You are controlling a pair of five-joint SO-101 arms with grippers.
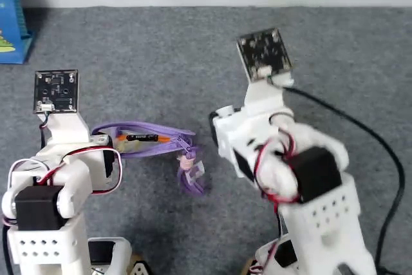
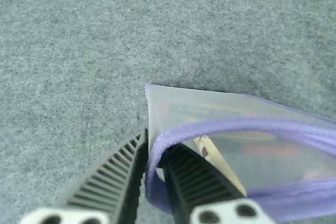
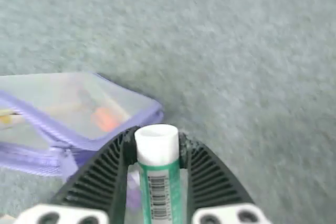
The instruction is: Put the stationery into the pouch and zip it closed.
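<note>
A clear pouch with purple zipper trim [image 1: 145, 142] is held up between the arms, with an orange-and-black pen [image 1: 143, 138] inside. My left gripper [image 2: 152, 158] is shut on the pouch's purple rim [image 2: 157, 145] at its corner; a pencil-like stick [image 2: 218, 162] shows through the plastic. My right gripper [image 3: 156, 148] is shut on a glue stick [image 3: 157, 174], white-capped with a green label, held just beside the pouch's [image 3: 79, 111] other end. The purple zipper pull strap [image 1: 190, 175] trails off that end.
Grey carpet [image 1: 148, 62] covers the work area. A blue box [image 1: 11, 24] stands at the far left edge. A black cable [image 1: 360, 127] runs from the right arm toward the right side.
</note>
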